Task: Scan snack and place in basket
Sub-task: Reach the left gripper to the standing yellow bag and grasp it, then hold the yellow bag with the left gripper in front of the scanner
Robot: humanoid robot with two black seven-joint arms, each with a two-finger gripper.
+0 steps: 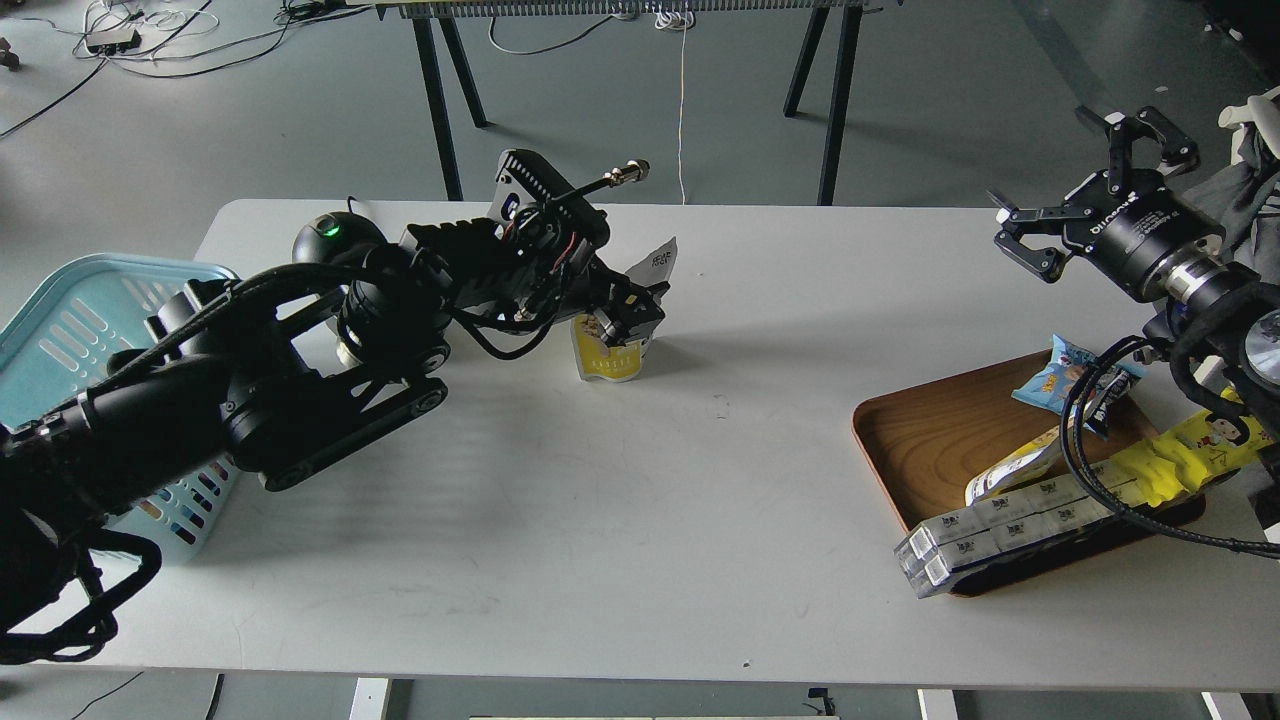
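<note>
At the near right of the worktop [640, 560] lay a brown tray [930, 440] holding a white multipack box [1000, 530], a long yellow packet [1190, 455], a small blue packet [1065, 375] and a second pale pouch [1010, 470]; none of these was in play. At the near left, the left arm entered the view and crossed in front of the basket [70, 300], which sat at the left edge of the worktop with its near side hidden behind the arm. Further back, near the centre of the worktop, the left gripper [630, 315] was open around the snack [605, 360], at the pouch's upper part. The pouch's yellow base appeared to touch or sit just above the worktop, its long axis roughly upright, the white top tilting away to the right above the fingers. The basket lay to the left of the standing snack and nearer the robot, so the left arm was plainly the nearer one for the placing. A dark domed device with a green light [330, 235], judged to be the scanner, stood behind the left arm, between snack and basket. At the far right, the right gripper [1085, 195] was raised clear of the worktop, jaws spread wide and holding nothing, well apart from the snack.
</note>
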